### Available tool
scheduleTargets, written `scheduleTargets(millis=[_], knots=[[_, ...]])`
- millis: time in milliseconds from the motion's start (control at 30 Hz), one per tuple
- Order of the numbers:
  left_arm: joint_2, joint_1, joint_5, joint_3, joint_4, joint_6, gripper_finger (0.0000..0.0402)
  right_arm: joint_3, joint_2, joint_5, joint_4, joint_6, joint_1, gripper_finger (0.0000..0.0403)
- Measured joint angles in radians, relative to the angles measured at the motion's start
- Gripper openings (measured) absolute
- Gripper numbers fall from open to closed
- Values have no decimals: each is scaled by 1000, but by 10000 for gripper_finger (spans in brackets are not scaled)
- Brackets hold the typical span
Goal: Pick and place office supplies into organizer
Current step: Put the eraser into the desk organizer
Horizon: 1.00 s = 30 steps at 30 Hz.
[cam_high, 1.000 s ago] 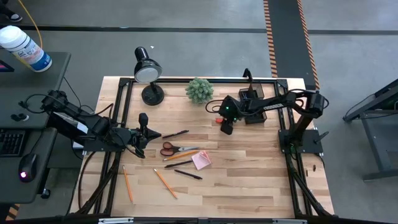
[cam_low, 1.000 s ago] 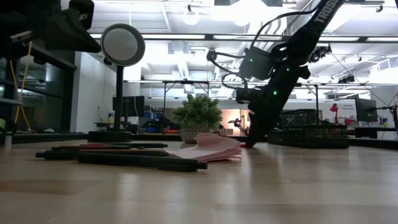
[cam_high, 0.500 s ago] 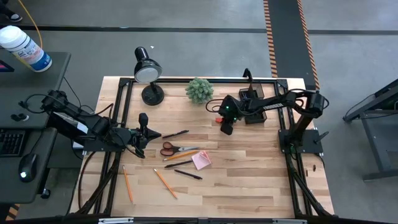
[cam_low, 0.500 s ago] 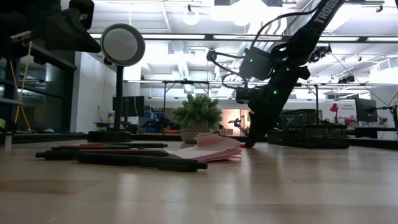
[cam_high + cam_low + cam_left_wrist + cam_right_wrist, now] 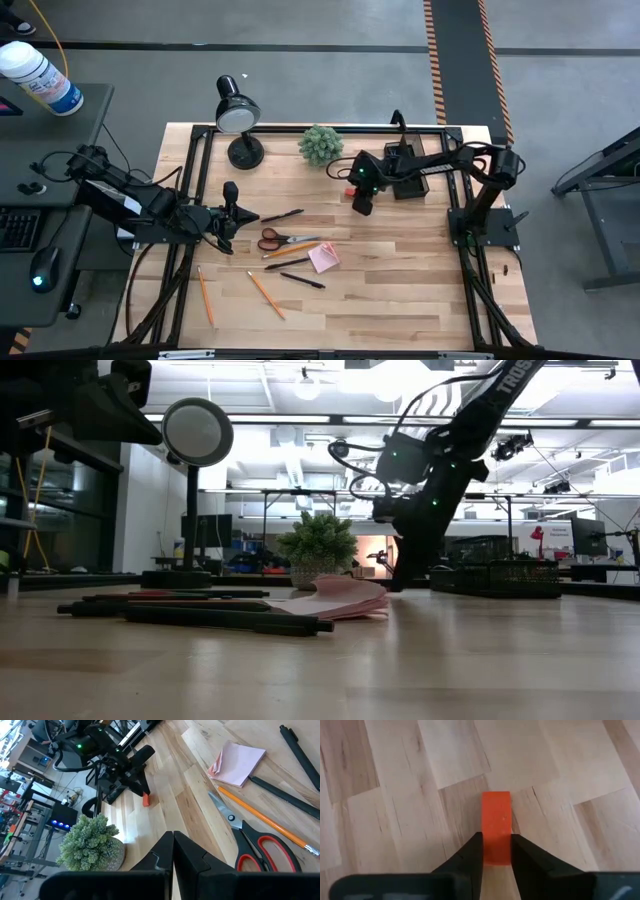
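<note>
- The small red piece (image 5: 496, 827) sits pinched between the two dark fingers (image 5: 470, 855) of the right gripper (image 5: 496, 851), one finger on each long side, its far end poking out past the tips.
- In the left wrist view that same piece (image 5: 146, 800) hangs at the gripper's tip, right down at the wood; whether it has cleared the table cannot be told.
- So the right gripper is clamped on the red piece, and the step in hand looks like the lift and carry.
- The organizer (image 5: 408, 168) stands just behind the gripper, near its own arm's base, so the trip is short.
- The grip should hold firm, with a straight rise before any swing; the piece is small and could twist out.
- It probably belongs in the lower tray section, let go only once over the mesh.
- The left gripper (image 5: 173, 845) waits fully clenched on nothing, scissors (image 5: 252, 845) and pink sticky-note pad (image 5: 237, 756) lying just ahead of it.
</note>
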Motion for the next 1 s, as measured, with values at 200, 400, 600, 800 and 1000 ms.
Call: scheduleTargets(millis=[200,400,600,800,1000], knots=[[0,0,0,0,0,0,1,73,0,23,-143,-14,-3,81],[0,0,0,0,0,0,1,175,-1,38,-265,-34,-26,79],[0,0,0,0,-1,0,1,292,-2,130,-430,-58,-58,77],[0,0,0,0,-3,0,1,398,-3,271,-608,-28,-112,76],[0,0,0,0,-3,0,1,445,-4,441,-770,72,-181,75]])
